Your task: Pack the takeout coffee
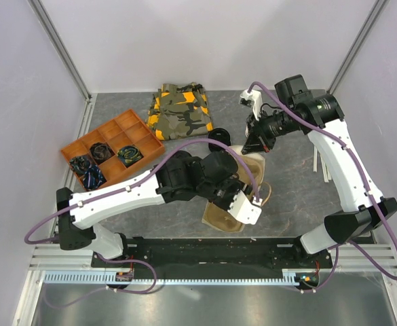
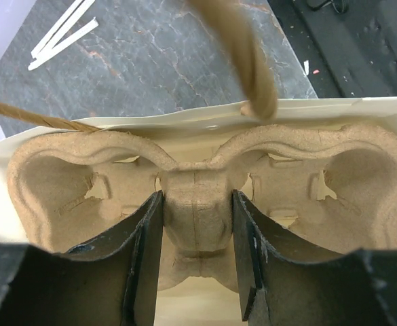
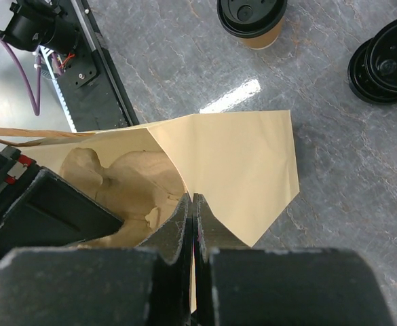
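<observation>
From above, a cream paper bag [image 1: 255, 167] sits mid-frame on the grey marbled bench [image 1: 150, 204], with both arms reaching to it. The right pincer [image 1: 258, 144] is at the bag's far edge.

In the left wrist view, the left pincer [image 2: 197, 204] is down inside the bag. Its jaws are pressed against either side of the middle post of a moulded brown pulp cup carrier [image 2: 55, 183], so it looks gripped. Both cup wells in view are empty.

In the right wrist view, the right pincer is clamped shut on the bag's rim at lower centre, holding the mouth open. The takeout coffee [image 3: 252, 20], a small brown paper cup with a round black plastic lid, stands upright on the bench at the top of the frame, well apart from the bag. A stack of black lids [image 3: 387, 61] lies at upper right.

As I judge it, the carrier is not yet seated in the bag, and the coffee itself is not yet packed.
</observation>
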`<state>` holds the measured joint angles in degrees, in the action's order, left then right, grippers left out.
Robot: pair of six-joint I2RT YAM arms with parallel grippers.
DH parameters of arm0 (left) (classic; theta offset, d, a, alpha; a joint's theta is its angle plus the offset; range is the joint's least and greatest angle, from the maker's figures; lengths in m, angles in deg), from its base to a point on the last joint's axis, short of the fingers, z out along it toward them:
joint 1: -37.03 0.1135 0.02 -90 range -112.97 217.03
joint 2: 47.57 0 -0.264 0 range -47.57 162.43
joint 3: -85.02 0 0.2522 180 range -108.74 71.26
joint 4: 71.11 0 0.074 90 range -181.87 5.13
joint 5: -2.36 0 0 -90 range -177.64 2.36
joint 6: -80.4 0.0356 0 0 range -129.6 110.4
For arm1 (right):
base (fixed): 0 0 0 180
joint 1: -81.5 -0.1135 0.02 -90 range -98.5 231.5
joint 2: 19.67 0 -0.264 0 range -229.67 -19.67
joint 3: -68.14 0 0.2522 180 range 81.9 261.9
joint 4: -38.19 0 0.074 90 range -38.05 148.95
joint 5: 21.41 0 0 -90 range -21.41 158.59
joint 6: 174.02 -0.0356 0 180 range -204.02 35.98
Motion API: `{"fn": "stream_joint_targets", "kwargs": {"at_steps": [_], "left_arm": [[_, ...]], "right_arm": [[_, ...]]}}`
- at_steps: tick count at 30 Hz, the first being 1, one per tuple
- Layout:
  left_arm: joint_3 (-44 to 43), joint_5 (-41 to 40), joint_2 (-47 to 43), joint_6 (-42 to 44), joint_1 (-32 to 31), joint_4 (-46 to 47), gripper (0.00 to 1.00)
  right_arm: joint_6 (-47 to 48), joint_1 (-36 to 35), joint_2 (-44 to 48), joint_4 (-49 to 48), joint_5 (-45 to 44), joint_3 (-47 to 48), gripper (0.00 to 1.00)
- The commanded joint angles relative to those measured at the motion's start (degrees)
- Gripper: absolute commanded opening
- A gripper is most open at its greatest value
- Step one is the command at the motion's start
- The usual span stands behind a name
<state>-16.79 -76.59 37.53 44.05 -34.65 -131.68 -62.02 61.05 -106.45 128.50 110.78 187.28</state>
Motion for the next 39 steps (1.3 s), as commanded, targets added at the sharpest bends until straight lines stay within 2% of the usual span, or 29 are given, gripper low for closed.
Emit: {"fn": "stream_joint_targets", "kwargs": {"at_steps": [1,20,39], "left_arm": [[-3.0,1.7,2.1,-0.2,0.2,-5.7,0.08],[-3.4,-0.2,8.1,-2.1,2.2,-9.9,0.09],[3.2,-2.1,8.1,-2.7,3.0,-0.7,0.11]], "right_arm": [[-0.9,-0.9,1.2,-2.6,1.7,-0.7,0.00],[-1.3,-1.6,1.0,-3.4,3.2,-3.2,0.00],[1.1,-1.6,1.4,-3.5,3.9,-4.7,0.00]]}}
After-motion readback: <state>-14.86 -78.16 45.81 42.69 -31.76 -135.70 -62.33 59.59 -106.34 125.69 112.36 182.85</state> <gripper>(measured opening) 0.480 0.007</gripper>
